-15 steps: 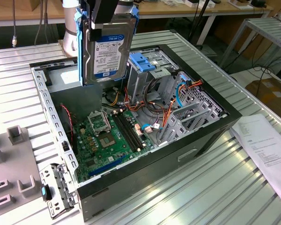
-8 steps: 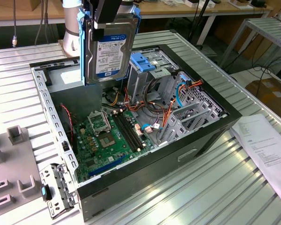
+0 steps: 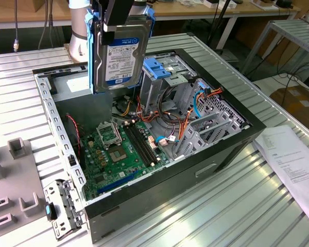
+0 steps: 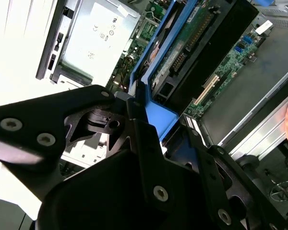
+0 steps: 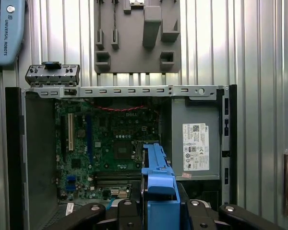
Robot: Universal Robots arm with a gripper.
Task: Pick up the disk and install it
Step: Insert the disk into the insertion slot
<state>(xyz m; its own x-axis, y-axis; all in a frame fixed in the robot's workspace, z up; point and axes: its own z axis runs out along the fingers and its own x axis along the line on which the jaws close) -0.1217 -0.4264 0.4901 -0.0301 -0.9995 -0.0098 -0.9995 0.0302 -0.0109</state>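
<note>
Exterior view, far left: a grey fixture plate (image 3: 13, 175) lies on the ribbed metal table (image 3: 206, 206), with a small perforated silver bracket (image 3: 62, 208) bearing a blue knob just beside it, against the near corner of the computer case (image 3: 159, 190). The case lies on its side with the panel off, and the green motherboard (image 3: 121, 152) is exposed on its floor. Over the rear part of the case on the exterior view's left, the gripper (image 3: 115, 28) holds the disk (image 3: 121, 56) upright by its top edge, label facing the camera and blue carrier frame visible down both sides. The disk hangs above the case interior and is not seated in any bay. Just beside it, toward the exterior view's right, stands the tall grey drive cage (image 3: 165, 85) with its blue tab (image 3: 157, 67), apart from the disk. Loose cables (image 3: 170, 131) run between cage and motherboard. Far right, a printed paper sheet (image 3: 291, 164) lies on the table. In the second wrist view the gripper (image 4: 134, 103) is pinched onto the disk's blue frame (image 4: 156, 81), with black fingers (image 4: 101, 98) bearing on both sides. In the first wrist view the frame (image 5: 158, 189) projects between the fingers (image 5: 125, 211) above the motherboard (image 5: 110, 139), with the labelled power supply (image 5: 194, 143) alongside.
</note>
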